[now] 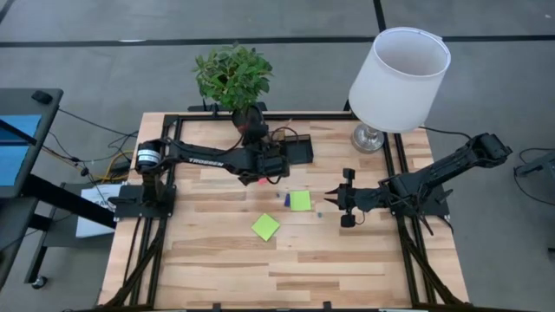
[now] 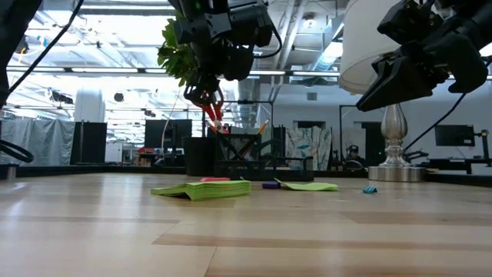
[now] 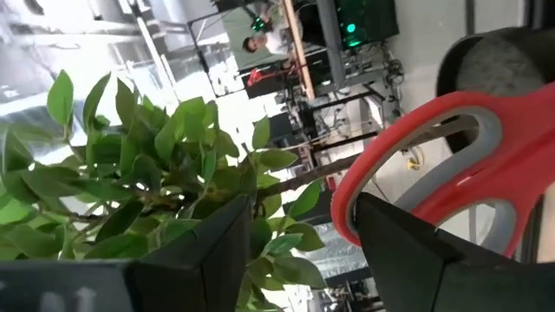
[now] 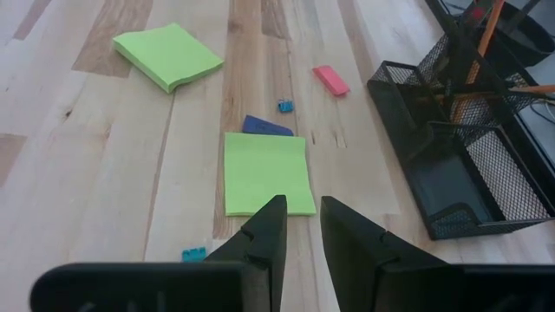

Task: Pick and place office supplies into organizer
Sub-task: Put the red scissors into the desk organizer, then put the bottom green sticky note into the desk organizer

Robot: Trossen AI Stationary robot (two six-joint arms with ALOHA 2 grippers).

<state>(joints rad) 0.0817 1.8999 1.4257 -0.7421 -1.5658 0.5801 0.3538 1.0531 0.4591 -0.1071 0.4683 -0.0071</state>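
**A:** Where are the scissors (image 3: 451, 139)?

**B:** Up at the left gripper (image 3: 303, 201), over the organizer (image 4: 507, 173), blades pointing down into it in the low view. The gripper's fingers stand half open, with nothing pinched between them. The red handle loop lies against one finger.

**A:** So what could go wrong?

**B:** The loop may be hooked on that finger. If so, the scissors could hang there instead of dropping, or swing when the arm lifts. The blades could also glance off the mesh rim and tip out onto the worktop (image 4: 87, 199). The plant (image 3: 130, 156) is near, so a wide lift might brush its leaves.

**A:** And the right arm?

**B:** The right gripper (image 4: 302, 204) hovers beside the near pad (image 4: 264, 172), barely parted and holding nothing. A pad that flat would be hard to get under, and the fingers might just push it along.

**A:** What can't you make out?

**B:** I can't see the blade tips, so I can't tell if they are inside a compartment. A dark blue piece (image 4: 264, 126) is partly under the pad. The other pad (image 4: 169, 54) and the pink piece (image 4: 329, 80) lie in the open.
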